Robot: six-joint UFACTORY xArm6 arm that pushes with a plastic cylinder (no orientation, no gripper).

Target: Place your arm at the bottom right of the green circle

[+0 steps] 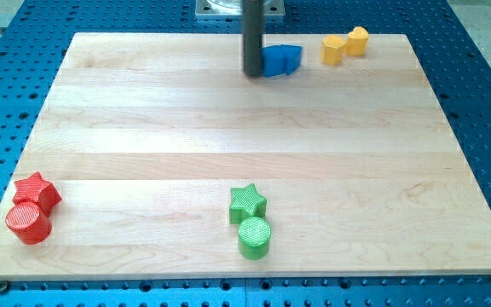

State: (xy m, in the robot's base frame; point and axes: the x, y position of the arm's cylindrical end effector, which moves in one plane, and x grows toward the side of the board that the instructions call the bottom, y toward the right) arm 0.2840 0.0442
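Observation:
The green circle (254, 237) is a short green cylinder near the view's bottom, just right of the middle. A green star (247, 203) touches it from above. My tip (253, 73) is the lower end of the dark rod near the view's top centre, far above the green circle. It stands right against the left side of a blue block (281, 60).
Two yellow blocks (333, 49) (357, 40) sit at the view's top right. A red star (37, 193) and a red circle (29, 223) sit at the bottom left. The wooden board (228, 128) lies on a blue perforated table (476, 85).

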